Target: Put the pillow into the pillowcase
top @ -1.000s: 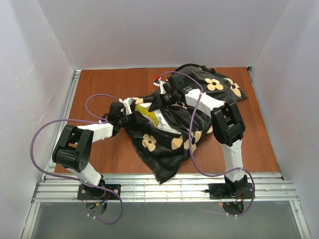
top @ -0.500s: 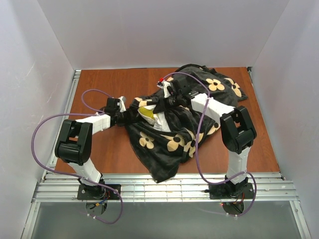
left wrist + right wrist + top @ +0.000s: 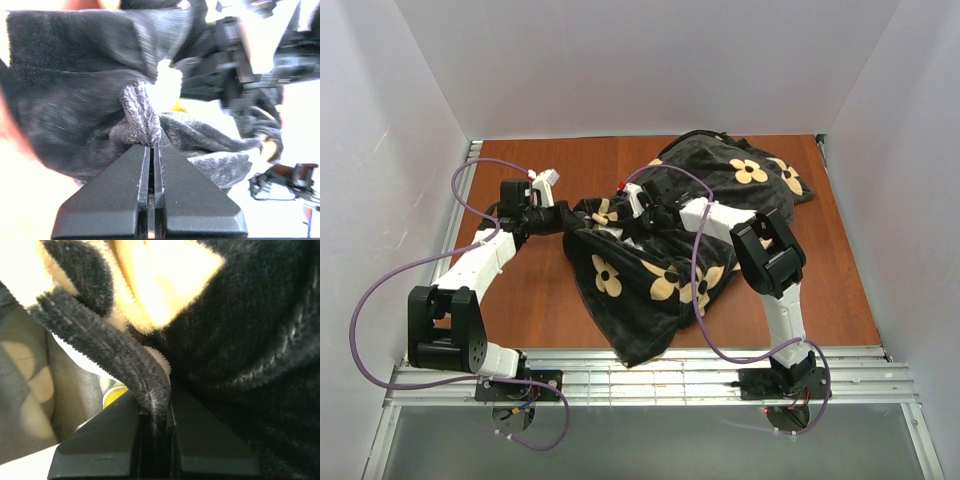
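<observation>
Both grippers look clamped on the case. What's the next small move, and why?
Probably draw both a little leftward without letting go. The left gripper and right gripper each pinch a fold of the pillowcase at its mouth, and only a sliver of the pillow shows there, so a short pull should cover it.

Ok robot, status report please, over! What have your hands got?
Both shut on pillowcase edge: left end effector, right end effector. Inside, pillow nearly hidden, yellow edge peeking. Purple cable draped across pillowcase.
</observation>
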`<state>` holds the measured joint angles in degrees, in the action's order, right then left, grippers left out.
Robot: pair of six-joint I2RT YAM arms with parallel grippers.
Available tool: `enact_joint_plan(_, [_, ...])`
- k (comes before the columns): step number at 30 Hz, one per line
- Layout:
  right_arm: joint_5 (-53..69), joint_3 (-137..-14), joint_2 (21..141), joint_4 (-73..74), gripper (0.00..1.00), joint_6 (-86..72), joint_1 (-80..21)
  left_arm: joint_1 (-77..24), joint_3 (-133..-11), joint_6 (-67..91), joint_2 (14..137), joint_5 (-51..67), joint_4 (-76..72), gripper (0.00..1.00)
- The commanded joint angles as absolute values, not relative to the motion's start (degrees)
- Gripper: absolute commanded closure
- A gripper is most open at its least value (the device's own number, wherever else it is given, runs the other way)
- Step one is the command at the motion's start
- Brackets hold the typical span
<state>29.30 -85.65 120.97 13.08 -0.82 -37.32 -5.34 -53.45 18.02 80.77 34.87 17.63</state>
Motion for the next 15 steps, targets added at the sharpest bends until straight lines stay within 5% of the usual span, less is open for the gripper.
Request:
enact_joint_plan(1, [21.5, -85.3, 125.8, 18.6, 0.99, 1.8, -38.0, -4.0, -58.5, 18.1, 76.6, 42.7, 17.4, 1.00])
enact_joint_plan(11, [21.3, -84.2, 125.2, 18.6, 0.99, 2.9, -42.2, -6.7, -67.1, 26.0, 79.2, 55.6, 1.2, 1.00])
enact_joint_plan(15, [24.6, -90.6, 122.4, 19.6, 0.99, -1.4, -41.1, -15.3, -68.6, 14.5, 80.9, 53.1, 8.9, 1.00])
